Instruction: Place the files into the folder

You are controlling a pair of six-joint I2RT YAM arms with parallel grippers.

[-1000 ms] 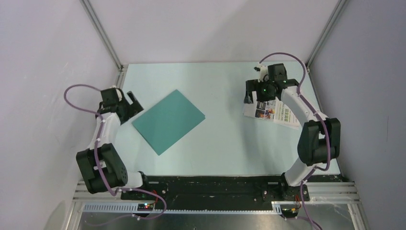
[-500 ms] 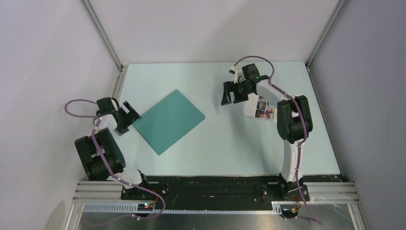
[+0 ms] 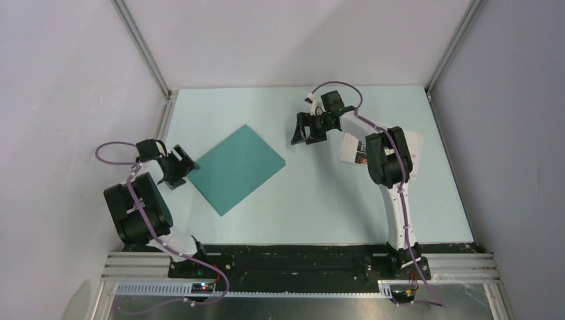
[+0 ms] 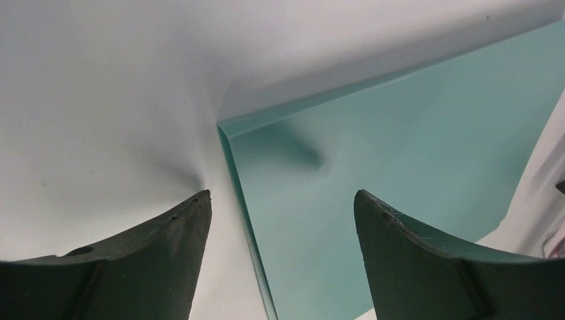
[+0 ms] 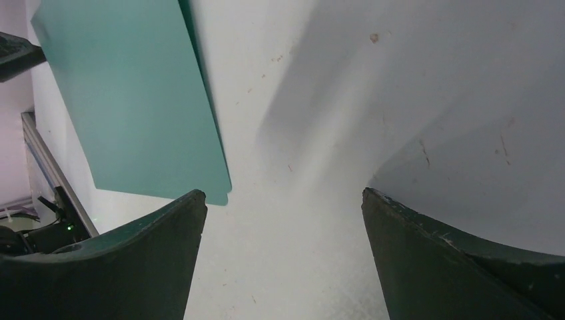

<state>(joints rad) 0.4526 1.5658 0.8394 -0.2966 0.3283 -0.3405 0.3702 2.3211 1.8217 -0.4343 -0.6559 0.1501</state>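
The teal-green folder (image 3: 234, 169) lies closed and flat on the table, left of centre. My left gripper (image 3: 182, 167) is open at its left corner. In the left wrist view the folder's edge (image 4: 243, 213) runs between the open fingers of the left gripper (image 4: 283, 200). The files (image 3: 352, 151) lie at the right, partly hidden under my right arm; the brochury photos show at their left end. My right gripper (image 3: 303, 132) is open and empty, left of the files. The right wrist view shows the right gripper (image 5: 283, 195) over bare table, with the folder (image 5: 133, 100) ahead.
The pale table (image 3: 320, 200) is bounded by metal frame posts (image 3: 143, 50) at the back corners and grey walls on both sides. A black rail (image 3: 300, 257) with the arm bases runs along the near edge.
My right gripper has swung left, off the files and toward the table's middle. My left gripper has moved nearer and down to the folder's left corner.
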